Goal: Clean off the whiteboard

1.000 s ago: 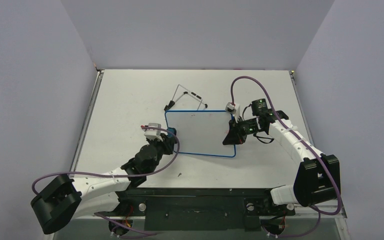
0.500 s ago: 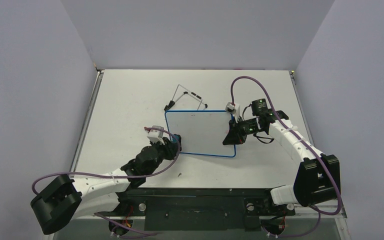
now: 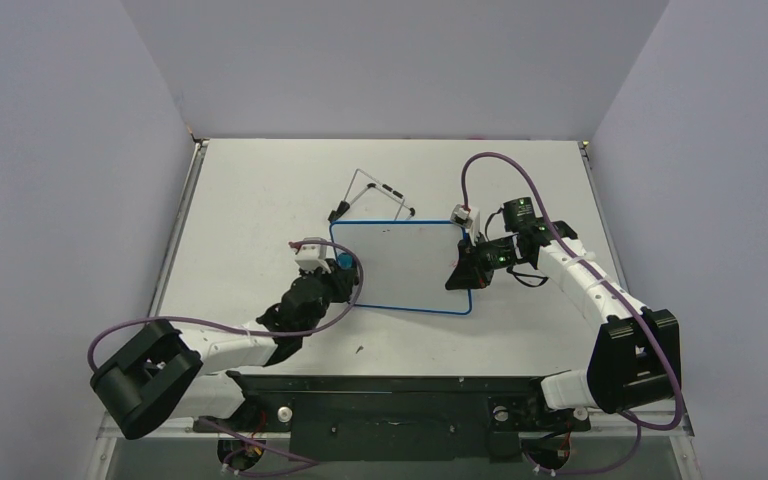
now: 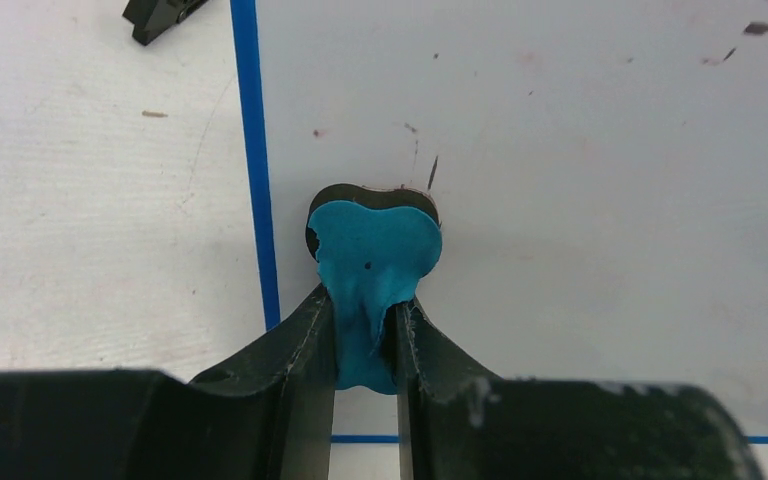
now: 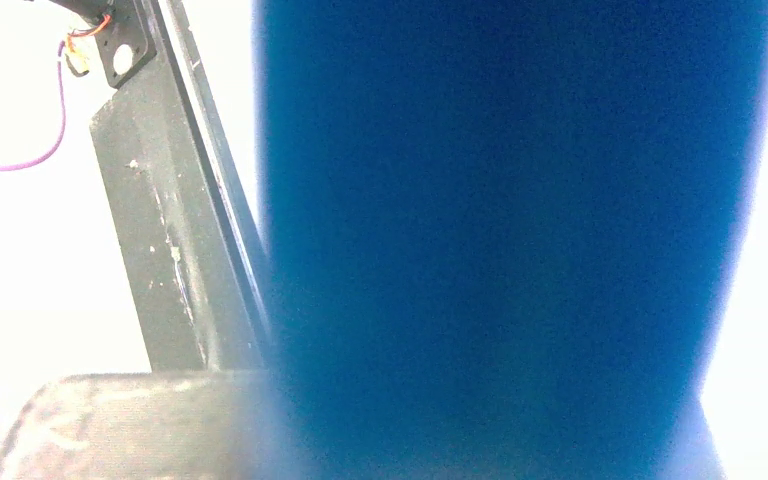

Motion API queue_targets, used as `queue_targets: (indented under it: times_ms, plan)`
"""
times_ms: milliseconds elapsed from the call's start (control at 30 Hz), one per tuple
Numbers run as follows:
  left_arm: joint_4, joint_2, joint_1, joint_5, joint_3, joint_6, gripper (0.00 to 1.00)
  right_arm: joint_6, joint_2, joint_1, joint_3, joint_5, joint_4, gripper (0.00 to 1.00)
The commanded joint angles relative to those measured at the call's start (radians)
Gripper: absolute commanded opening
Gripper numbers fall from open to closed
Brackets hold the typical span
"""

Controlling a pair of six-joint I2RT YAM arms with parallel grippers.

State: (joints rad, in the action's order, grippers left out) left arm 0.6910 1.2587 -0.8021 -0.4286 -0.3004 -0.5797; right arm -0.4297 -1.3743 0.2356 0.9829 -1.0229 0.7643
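**Left jaws pinching the eraser on the board, right jaws closed at its right rim**

My left jaws stand narrow, clamped on a soft turquoise eraser block (image 4: 375, 250) with a dark felt layer under it. The block bulges out ahead of the two black fingers (image 4: 290, 350) and its felt face rests on the small rectangular whiteboard with a thin blue rim (image 4: 580, 200), just inside the left rim. From above I see the eraser (image 3: 344, 262) at the left side of the whiteboard (image 3: 405, 265), roughly at mid-height.

The surface around the eraser carries only a few small dark and reddish specks. Faint marks sit near the far edge.

My right jaws are closed tight. From above, their tip sits on the board's right rim, about halfway along it. The right wrist view is filled by a blurred deep-blue band, so I cannot tell whether the rim is pinched or only pressed.

The board stands tilted on the white desk (image 3: 250, 200), near its middle, between my two arms. Its silver-grey wire stand (image 3: 392, 188) juts out from the far edge onto the desk, and one black foot (image 4: 160, 12) of it shows just left of the blue rim in the left wrist view.
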Motion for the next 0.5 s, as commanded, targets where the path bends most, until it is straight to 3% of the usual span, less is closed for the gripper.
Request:
queue_targets:
  times_ms: [0, 267, 467]
  plan:
    - [0.180, 0.030, 0.080, 0.120, -0.022, -0.006, 0.00, -0.021, 0.033, 0.001, -0.004, 0.011, 0.016, 0.00]
    - [0.222, 0.036, 0.110, 0.152, -0.002, 0.016, 0.00, -0.021, 0.033, 0.004, -0.001, 0.004, 0.017, 0.00]
    - [0.195, 0.102, -0.017, 0.090, -0.112, 0.077, 0.00, -0.021, 0.035, 0.005, -0.002, 0.007, 0.017, 0.00]
